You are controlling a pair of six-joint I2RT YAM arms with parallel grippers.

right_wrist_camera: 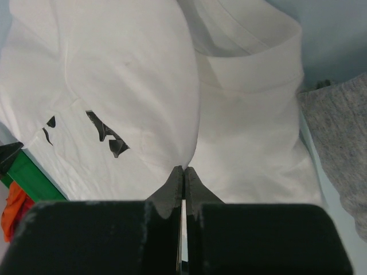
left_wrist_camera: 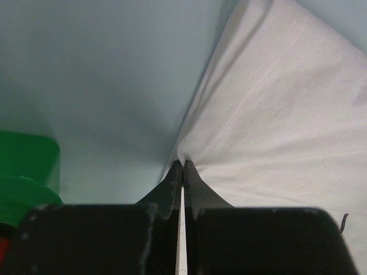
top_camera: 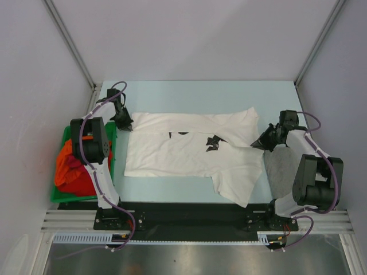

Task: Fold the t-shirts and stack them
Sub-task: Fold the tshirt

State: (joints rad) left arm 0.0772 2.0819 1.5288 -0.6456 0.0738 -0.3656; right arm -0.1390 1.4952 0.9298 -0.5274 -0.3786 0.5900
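The white t-shirt (top_camera: 183, 152) with black print lies spread across the middle of the table, partly folded, one sleeve hanging toward the near edge. My left gripper (top_camera: 124, 122) is shut on its far left corner (left_wrist_camera: 189, 154). My right gripper (top_camera: 261, 143) is shut on its right edge (right_wrist_camera: 195, 146). The grey t-shirt (top_camera: 282, 169) lies flat at the right, under my right arm, and shows in the right wrist view (right_wrist_camera: 341, 137). The orange t-shirt (top_camera: 64, 157) and the dark red t-shirt (top_camera: 86, 182) lie bunched in the bin at the left.
A green plastic bin (top_camera: 57, 197) stands off the table's left edge, beside my left arm; its corner shows in the left wrist view (left_wrist_camera: 26, 166). White walls enclose the pale blue table (top_camera: 200, 94) on three sides. A black rail runs along the near edge.
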